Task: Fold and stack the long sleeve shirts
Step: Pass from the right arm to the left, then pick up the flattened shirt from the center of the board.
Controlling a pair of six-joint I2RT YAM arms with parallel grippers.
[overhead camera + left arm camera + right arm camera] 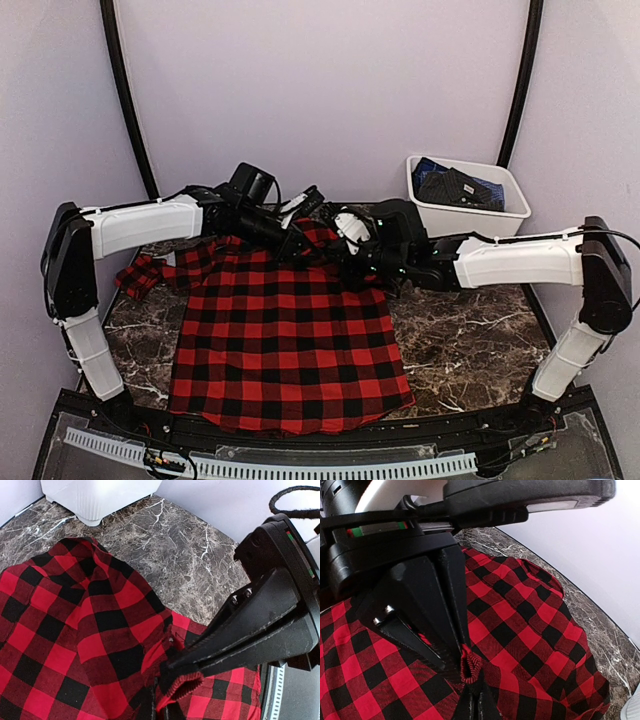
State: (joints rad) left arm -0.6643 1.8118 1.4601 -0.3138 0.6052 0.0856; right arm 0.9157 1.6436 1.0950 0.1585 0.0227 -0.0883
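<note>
1. The left gripper (296, 240) is clamped on a thin pinch of cloth at the far, collar end of the red-and-black flannel shirt (285, 340). The right gripper (352, 262), jaws together, bites a small fold of the same shirt just beside it.
2. Both holds look shallow, with only a narrow bunch of fabric showing at each set of tips. A brisk lift or a pull outward could let the soft cloth slide free, dropping one side and skewing the fold.
3. The two grippers work close together, so a crossing move risks a knock between them or a wad of cloth at the collar.
4. One sleeve (145, 272) lies crumpled out to the left and could drag or get trapped under the body in a fold.
5. The shirt lies spread on the dark marble table (460, 340), hem at the near edge and body mostly flat. The other sleeve cannot be made out. A white tub (465, 218) of dark cloth stands apart at far right.
</note>
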